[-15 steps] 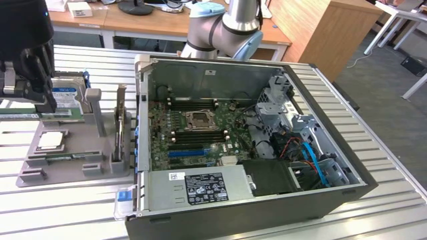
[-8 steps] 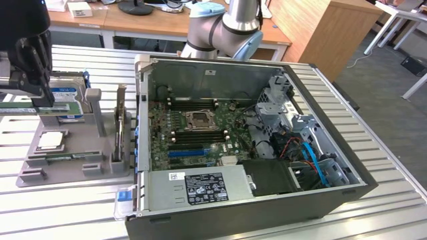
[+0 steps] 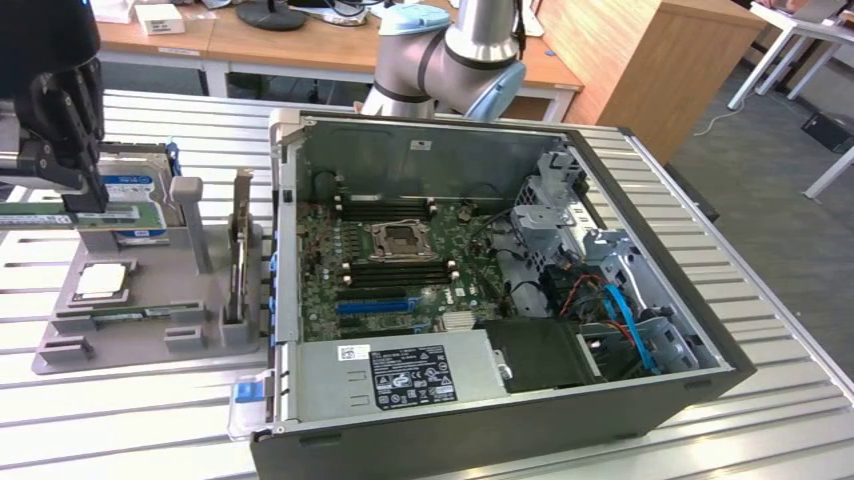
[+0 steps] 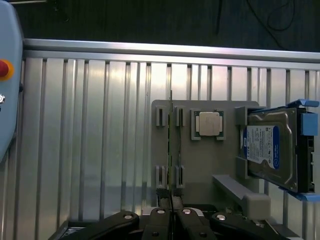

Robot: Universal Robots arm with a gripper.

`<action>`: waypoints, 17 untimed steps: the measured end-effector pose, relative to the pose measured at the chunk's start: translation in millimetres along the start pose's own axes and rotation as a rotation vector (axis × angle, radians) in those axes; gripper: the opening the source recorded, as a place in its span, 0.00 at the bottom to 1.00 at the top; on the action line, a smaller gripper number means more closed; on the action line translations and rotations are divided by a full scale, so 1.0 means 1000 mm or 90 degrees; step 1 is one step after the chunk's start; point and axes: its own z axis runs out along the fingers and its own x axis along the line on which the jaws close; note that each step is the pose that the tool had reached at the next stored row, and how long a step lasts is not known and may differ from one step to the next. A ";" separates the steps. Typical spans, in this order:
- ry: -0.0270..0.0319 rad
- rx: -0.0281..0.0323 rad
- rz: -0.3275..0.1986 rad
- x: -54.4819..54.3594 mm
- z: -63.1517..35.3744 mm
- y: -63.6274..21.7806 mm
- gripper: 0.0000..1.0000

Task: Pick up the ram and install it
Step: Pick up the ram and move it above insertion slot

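One thin pinch carries it all: the gripper [image 3: 74, 200] is clamped shut on the ram [image 3: 114, 215] over the grey parts holder [image 3: 134, 345], so any tilt could twist the stick loose.

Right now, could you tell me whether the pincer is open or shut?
Shut: the pincer clamps the ram, jaws nearly together on the thin board.

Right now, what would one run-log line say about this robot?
pincer: shut on ram | place: over gray tray | computer case: open
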 end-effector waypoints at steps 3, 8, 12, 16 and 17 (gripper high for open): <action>-0.0001 0.0001 0.000 0.000 0.0001 -0.0020 0.11; -0.0002 0.0002 0.000 0.000 -0.0003 -0.0125 0.11; -0.0004 0.0001 -0.001 0.000 -0.0007 -0.0224 0.11; -0.0009 0.0000 -0.002 0.000 -0.0013 -0.0382 0.11; -0.0010 0.0000 -0.003 0.000 -0.0015 -0.0430 0.11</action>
